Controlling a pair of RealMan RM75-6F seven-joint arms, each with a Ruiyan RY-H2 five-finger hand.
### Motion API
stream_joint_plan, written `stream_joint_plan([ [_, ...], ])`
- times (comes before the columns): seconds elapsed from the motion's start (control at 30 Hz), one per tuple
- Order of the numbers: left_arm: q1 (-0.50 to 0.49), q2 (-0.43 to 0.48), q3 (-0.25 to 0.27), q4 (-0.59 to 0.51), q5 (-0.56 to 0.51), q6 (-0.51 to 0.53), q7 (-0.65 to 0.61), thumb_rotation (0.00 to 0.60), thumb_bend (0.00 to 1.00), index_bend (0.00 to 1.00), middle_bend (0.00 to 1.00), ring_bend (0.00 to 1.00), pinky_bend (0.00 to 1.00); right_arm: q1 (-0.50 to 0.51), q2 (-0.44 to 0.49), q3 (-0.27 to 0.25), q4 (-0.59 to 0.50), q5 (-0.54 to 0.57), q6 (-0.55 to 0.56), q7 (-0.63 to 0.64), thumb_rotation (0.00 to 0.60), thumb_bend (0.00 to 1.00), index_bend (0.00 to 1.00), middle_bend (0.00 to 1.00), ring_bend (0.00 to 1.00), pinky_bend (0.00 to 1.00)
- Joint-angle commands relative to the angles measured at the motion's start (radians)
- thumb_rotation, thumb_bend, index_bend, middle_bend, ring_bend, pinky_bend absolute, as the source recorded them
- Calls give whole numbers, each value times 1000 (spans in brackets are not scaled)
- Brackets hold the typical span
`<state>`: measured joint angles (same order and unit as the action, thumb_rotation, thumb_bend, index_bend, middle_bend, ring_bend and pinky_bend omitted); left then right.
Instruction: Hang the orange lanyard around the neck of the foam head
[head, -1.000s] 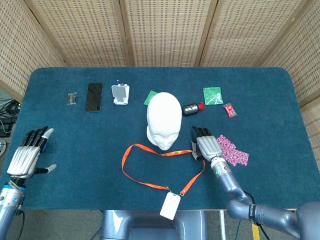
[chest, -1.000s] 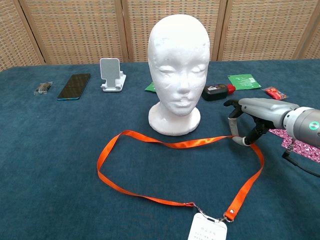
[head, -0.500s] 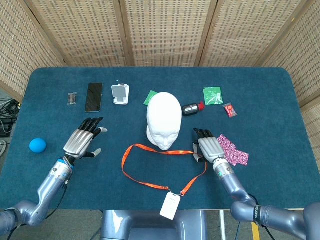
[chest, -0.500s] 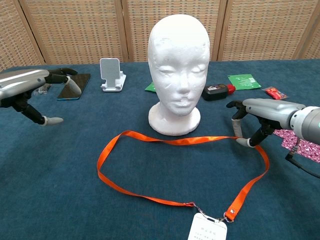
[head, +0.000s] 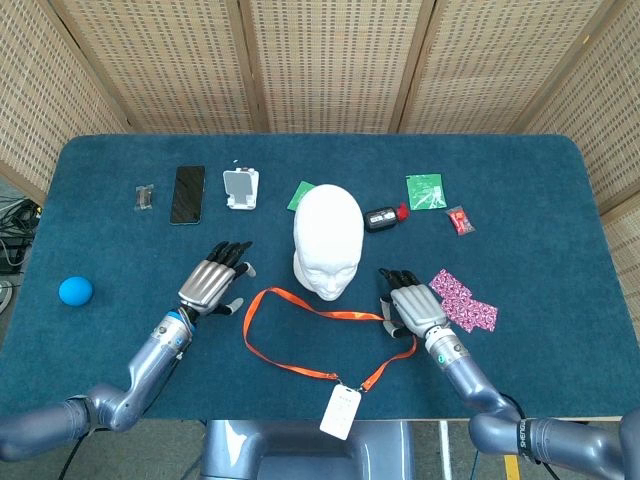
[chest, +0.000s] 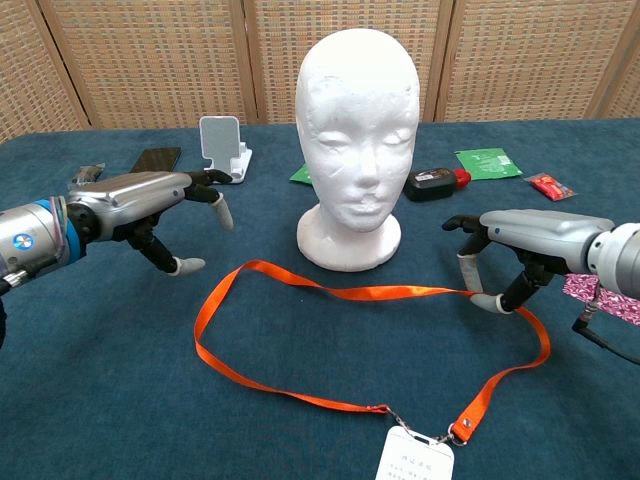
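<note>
Left hand (chest: 150, 205) has come in from the table's left side toward the centre since half a second ago; right hand (chest: 505, 245) has slid slightly nearer, dragging the strap's right bend outward.

Nearest: white rectangular ID card (chest: 418, 457) clipped to the flat orange ribbon lanyard (chest: 330, 290), which lies as an open loop on the blue felt table (chest: 100, 380) in front of the white foam mannequin head (chest: 357, 140), not yet on it.

Right hand: fingers curled down, tips at the strap's right side; a real pinch cannot be told.

Left hand: fingers spread, holding nothing, just beside the loop's left corner.

Step, as judged: securing both sides of the loop. Next calls for firm grips, then lifting wide over the crown.

Far: black phone (head: 187, 194), white stand (head: 241, 187).
</note>
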<state>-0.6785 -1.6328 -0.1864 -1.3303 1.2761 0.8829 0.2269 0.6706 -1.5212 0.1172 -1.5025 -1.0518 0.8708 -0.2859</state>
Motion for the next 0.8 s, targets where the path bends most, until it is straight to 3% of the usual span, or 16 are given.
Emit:
stream_joint_plan([
  [0.03,-18,-24,-5,16,-19,-9,19,600,337,353,0,0,0,1,1,-3,-4,-2,0,-3,600,670,778,54,0,0],
  [0.37,-61,-118,-16,98,-62,-15,25,600,337,369,0,0,0,1,-1,-9,7,-5,-3,8,600,670,782,62,0,0],
  [0.8,-87,-168,-24,161,-121,-39,34,600,337,379,0,0,0,2,11,-13,6,-24,-13,32,600,671,785,64,0,0],
])
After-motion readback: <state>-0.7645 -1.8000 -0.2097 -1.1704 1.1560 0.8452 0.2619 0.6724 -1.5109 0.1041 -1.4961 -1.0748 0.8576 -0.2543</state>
